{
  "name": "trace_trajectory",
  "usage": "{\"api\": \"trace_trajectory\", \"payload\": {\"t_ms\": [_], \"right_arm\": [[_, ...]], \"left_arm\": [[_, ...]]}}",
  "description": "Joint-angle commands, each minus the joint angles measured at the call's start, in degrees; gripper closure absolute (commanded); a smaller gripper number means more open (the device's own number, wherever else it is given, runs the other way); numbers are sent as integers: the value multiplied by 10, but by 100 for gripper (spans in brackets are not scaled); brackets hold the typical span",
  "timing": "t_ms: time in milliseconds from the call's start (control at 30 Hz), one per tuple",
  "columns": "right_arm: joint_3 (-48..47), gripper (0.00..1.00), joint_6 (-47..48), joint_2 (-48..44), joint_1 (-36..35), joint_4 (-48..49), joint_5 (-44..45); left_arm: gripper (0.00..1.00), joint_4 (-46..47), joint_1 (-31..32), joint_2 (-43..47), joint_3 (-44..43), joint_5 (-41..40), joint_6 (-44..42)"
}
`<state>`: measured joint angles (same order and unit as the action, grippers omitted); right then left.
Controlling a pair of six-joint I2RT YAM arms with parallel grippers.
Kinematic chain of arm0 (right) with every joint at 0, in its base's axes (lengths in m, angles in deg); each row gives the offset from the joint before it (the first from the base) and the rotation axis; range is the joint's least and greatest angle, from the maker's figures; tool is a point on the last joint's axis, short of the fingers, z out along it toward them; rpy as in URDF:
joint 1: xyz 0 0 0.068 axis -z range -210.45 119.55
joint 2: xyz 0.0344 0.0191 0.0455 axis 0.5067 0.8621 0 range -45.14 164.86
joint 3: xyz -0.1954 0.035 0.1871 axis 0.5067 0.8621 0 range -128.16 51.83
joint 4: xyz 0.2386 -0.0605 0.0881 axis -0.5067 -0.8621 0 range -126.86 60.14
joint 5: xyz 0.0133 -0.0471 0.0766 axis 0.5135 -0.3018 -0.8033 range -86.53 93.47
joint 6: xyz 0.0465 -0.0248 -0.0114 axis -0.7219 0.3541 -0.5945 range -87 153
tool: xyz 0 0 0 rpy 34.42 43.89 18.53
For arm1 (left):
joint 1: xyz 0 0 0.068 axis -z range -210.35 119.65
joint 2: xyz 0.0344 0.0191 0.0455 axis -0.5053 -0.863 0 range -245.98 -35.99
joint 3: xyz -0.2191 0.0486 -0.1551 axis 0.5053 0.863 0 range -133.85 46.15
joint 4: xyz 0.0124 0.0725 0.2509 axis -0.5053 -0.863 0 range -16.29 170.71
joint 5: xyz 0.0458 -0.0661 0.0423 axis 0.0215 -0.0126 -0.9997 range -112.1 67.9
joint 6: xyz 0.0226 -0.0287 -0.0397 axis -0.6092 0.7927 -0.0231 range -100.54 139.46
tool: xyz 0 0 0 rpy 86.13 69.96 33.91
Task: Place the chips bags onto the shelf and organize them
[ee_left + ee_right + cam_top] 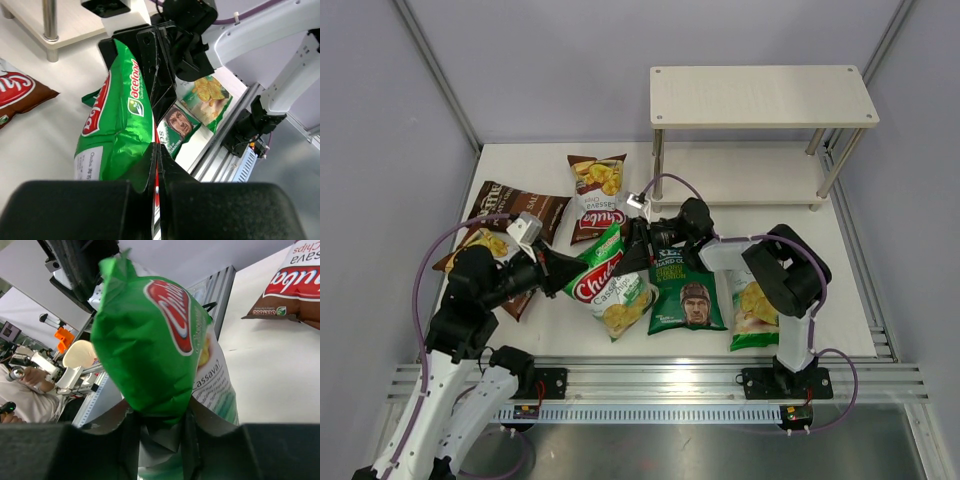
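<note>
Left gripper (pixel 156 152) clamped tight on one end seam of the green-white Chuba bag (pixel 117 125). Right gripper (pixel 159 427) pinches its side edge. Bag spans between both grippers over the table (pixel 520 160), near the shelf (pixel 760 95), not on it.

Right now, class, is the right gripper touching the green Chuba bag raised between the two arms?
Touching. The right wrist view shows the green Chuba bag with its side edge wedged inside the right gripper, foil pressed against both fingers.
</note>
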<state>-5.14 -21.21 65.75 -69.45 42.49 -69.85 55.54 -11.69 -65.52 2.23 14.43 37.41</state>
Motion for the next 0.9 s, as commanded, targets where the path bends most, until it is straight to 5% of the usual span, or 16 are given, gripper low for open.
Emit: {"api": "trace_trajectory", "payload": {"t_ms": [0, 100, 133, 200, 367, 567, 867], "right_arm": [[-29, 71, -17, -23, -6, 168, -5], [-30, 78, -26, -28, -5, 169, 9], [-32, 84, -32, -30, -5, 168, 12], [-32, 88, -43, -38, -4, 162, 30], [-35, 92, -21, -76, 14, 48, 87], [-57, 93, 50, -168, 49, -228, 202], [-114, 91, 32, -241, 67, -341, 173]], "left_arm": [[100, 17, 2, -12, -34, -52, 2], [100, -7, 2, -21, -49, -121, -6], [93, -15, 2, -21, -54, -162, -12], [51, -32, 2, -15, -73, -203, -15], [1, -26, 2, 35, -112, -248, -31], [1, 14, 2, 100, -91, -155, -74], [1, 78, 2, 68, -50, 0, -68]]}}
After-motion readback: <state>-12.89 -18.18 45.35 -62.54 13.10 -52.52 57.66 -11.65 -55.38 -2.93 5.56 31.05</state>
